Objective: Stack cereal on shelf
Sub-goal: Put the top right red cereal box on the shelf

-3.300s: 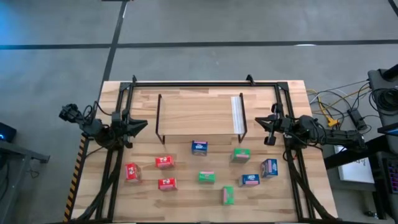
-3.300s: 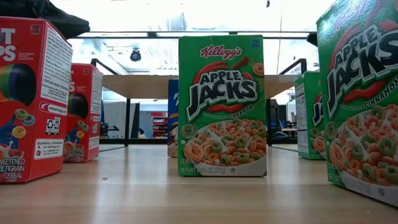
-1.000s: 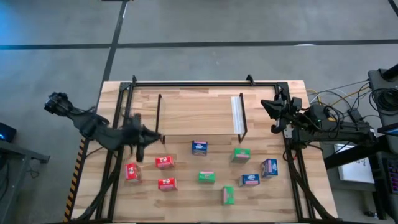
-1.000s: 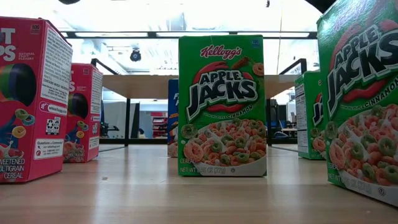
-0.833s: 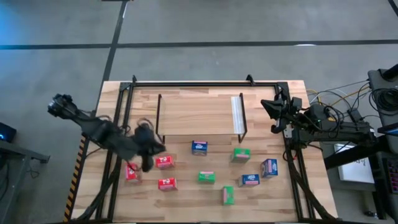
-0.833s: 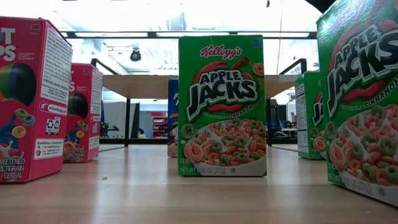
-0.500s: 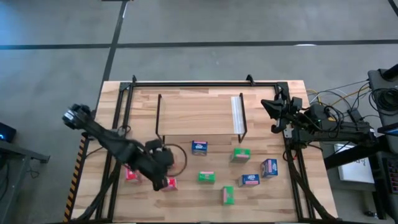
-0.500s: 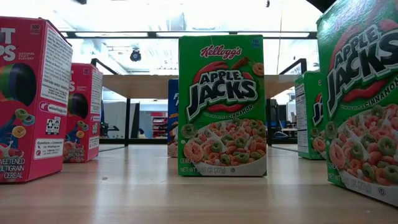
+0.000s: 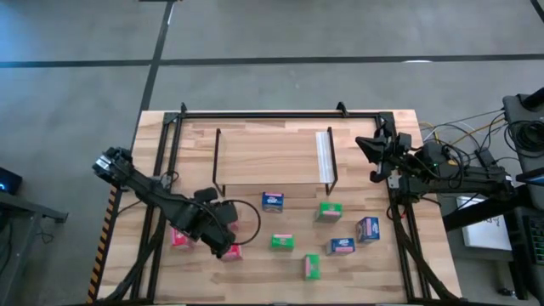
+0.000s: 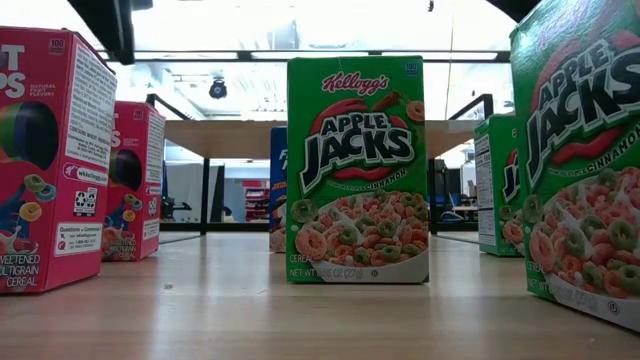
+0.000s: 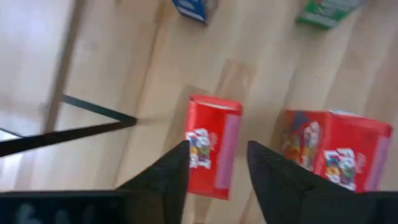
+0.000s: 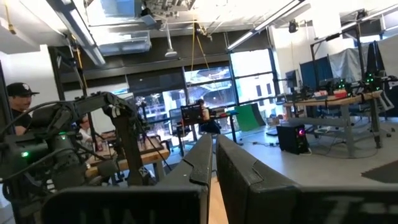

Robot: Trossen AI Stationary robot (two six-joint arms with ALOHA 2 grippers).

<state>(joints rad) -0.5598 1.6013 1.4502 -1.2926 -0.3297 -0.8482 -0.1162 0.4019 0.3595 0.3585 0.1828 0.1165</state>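
Left claw open above red cereal box; bare wood around its edges.

- A robotics lab or workshop, not a home
- Bare grey concrete floor with dark lines around the wooden table
- Black metal frame bolted round the table, carrying the arms
- Loose cables and equipment beside the table on the right
- Right wrist view: high open ceiling with ducts and strip lights, big windows
- Workbenches with gear, blue partitions, another robot arm
- People at desks: one in a cap, one seated by a monitor
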